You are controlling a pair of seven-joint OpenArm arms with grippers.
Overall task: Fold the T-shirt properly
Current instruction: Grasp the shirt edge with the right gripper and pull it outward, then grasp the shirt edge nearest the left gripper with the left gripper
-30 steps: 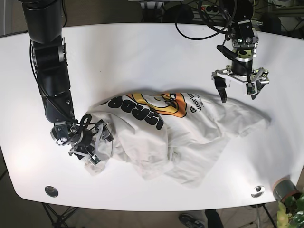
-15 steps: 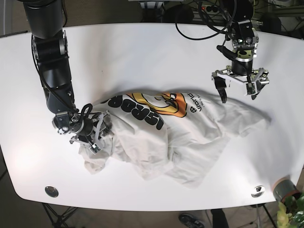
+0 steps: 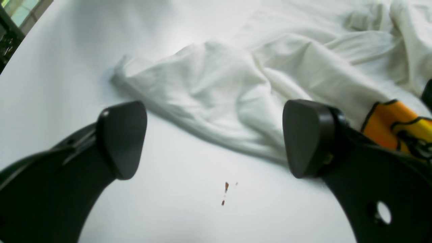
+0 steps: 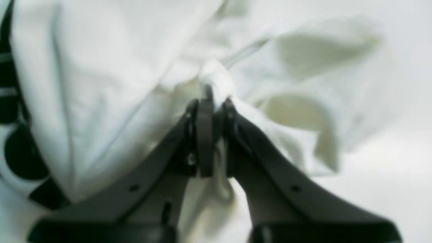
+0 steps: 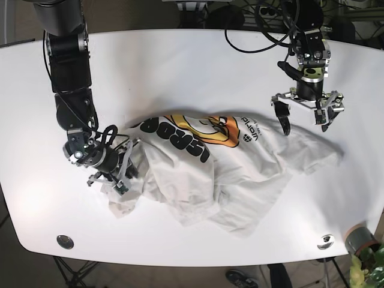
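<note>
- The white T-shirt (image 5: 228, 174) lies crumpled on the worktop (image 5: 180, 72), orange print facing up.
- Right gripper (image 4: 212, 111) fingers pinch a bunched edge.
- Left gripper (image 3: 216, 141) fingers are spread wide above the worktop.

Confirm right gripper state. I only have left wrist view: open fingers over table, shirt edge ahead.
Observer: The right gripper is shut on a bunched fold of the T-shirt, per the right wrist view.
Operator: Which part of the shirt?
Observer: In the base view it grips the crumpled end on that view's left, opposite your arm.
Operator: Print facing up?
Observer: Yes, the orange and black graphic shows along the shirt's far edge.
</note>
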